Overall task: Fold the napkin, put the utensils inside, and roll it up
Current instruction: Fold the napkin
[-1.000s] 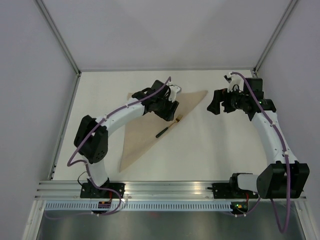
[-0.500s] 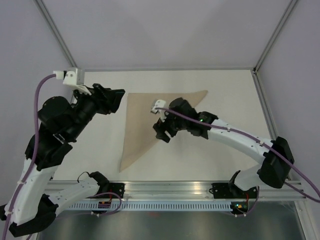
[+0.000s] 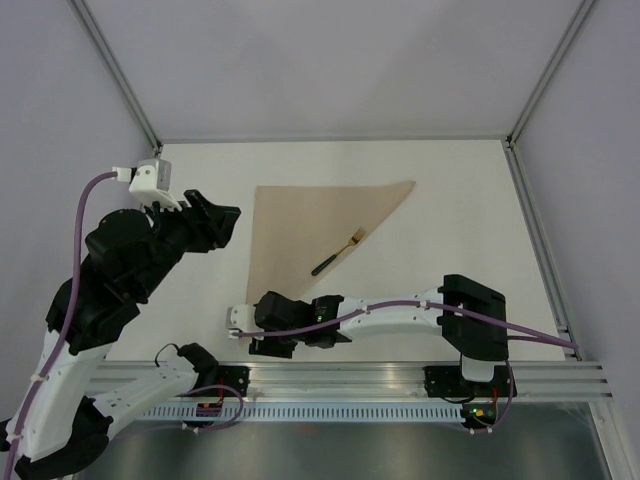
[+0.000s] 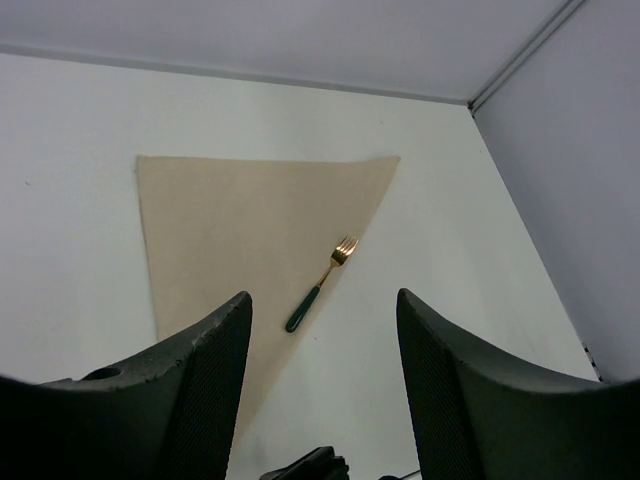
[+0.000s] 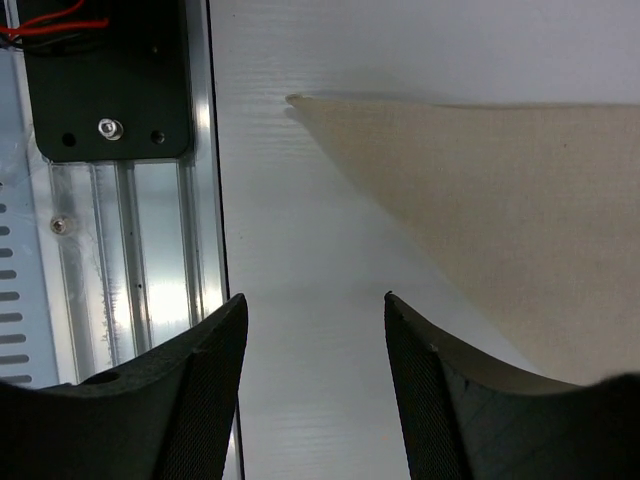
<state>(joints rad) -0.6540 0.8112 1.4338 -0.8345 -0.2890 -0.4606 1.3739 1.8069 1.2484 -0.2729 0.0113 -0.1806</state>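
step in hand judged as taking the near corner of the folded napkin (image 3: 300, 220) to begin the roll. recommend lowering the right claw (image 5: 312, 310) straight down so as to slide one finger under the cloth tip and land the other on top. recommend pinching both layers, not the top one alone. advise rolling slowly toward the fork (image 3: 338, 252), with the cloth kept taut, so as not to push it off the long edge. advise staying clear of the metal rail (image 5: 120, 250) close by.

found the napkin lying flat as a triangle on the counter (image 3: 450, 230), with the fork resting along its long slanted edge, tines toward the far side. found the right claw low by the napkin's near corner, jaws apart with nothing between them, the corner tip just ahead of the fingers and the cloth edge running past the right-hand finger. cannot confirm contact between that finger and the cloth. found the left claw (image 4: 322, 295) raised off to the left, well apart from the napkin, jaws spread wide and empty, facing sideways toward napkin and fork.
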